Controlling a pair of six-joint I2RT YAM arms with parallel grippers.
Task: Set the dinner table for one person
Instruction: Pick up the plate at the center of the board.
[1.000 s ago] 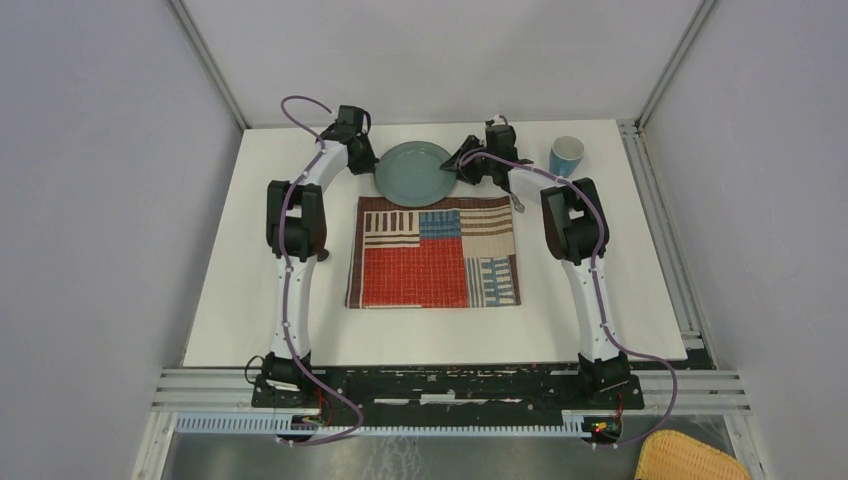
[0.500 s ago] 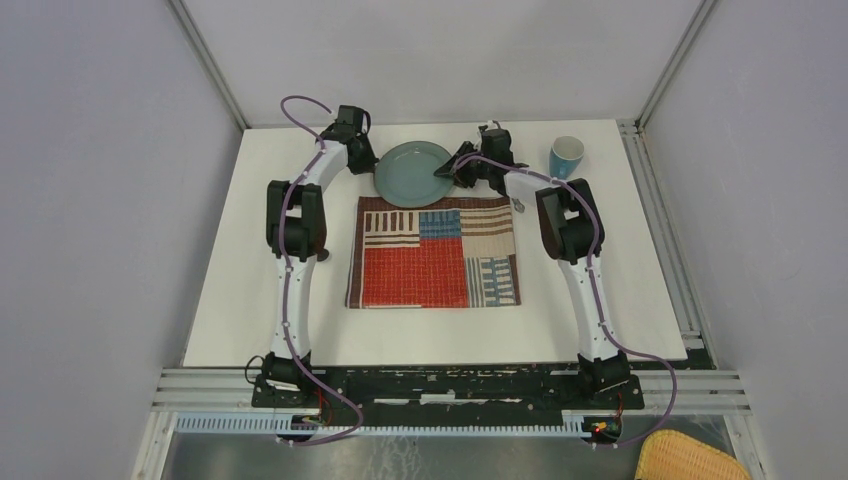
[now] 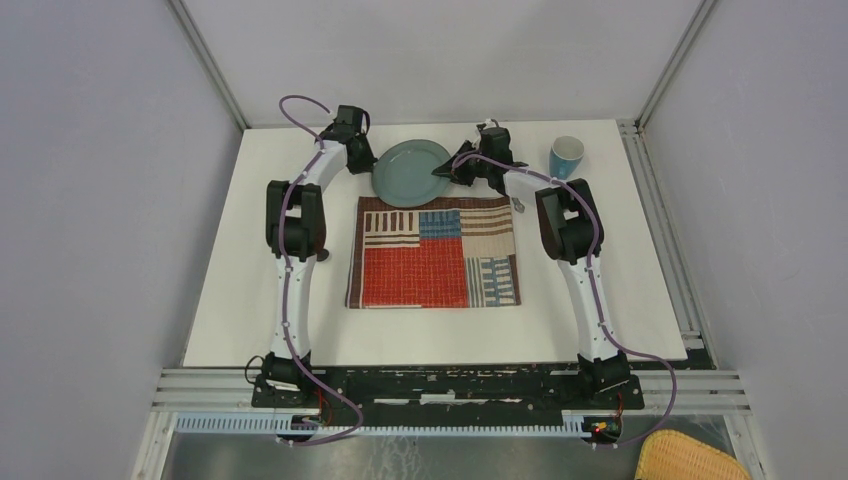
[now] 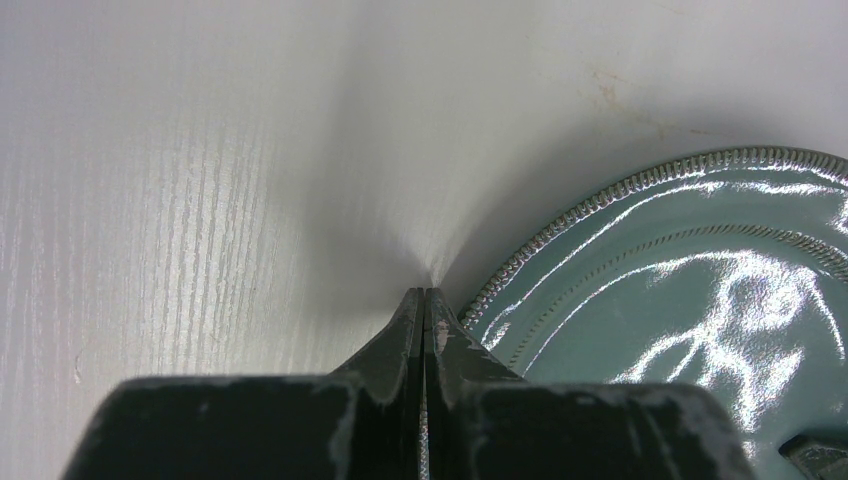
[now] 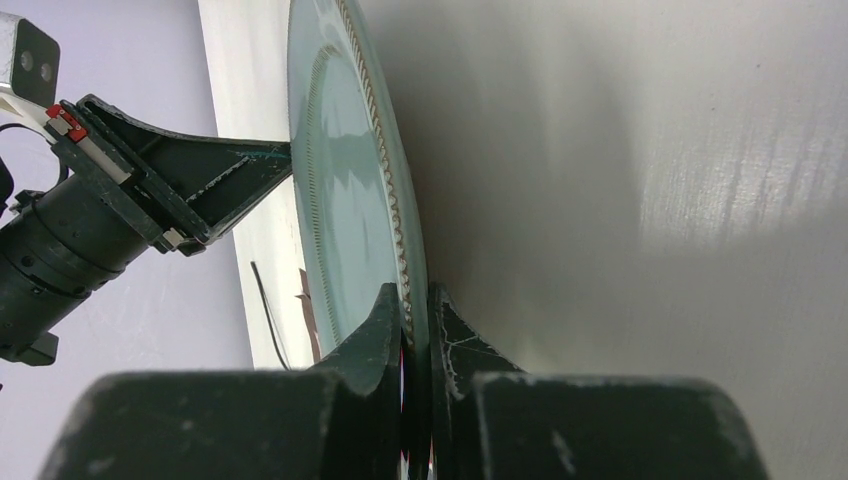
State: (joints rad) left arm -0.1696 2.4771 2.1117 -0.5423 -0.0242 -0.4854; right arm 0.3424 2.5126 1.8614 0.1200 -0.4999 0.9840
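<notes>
Teal glaze caught the light on the plate [image 3: 410, 172], which sat at the far middle of the white surface [image 3: 250, 270], just beyond the striped patchwork placemat [image 3: 432, 255]. That surface stretched away from the arms' bases to the back wall, with metal rails along its edges. Both arms reached the plate, one from each side. The right tool [image 5: 415, 300] was clenched on the plate's right rim, with a finger on each face of the beaded edge. The left tool [image 4: 425, 298] had its fingers pressed tight together, the tip touching the plate's left rim. A blue cup [image 3: 566, 156] stood upright near the far right corner, apart from the plate. A small metal utensil [image 3: 517, 205] lay just beside the placemat's far right corner; I could not tell what kind.
</notes>
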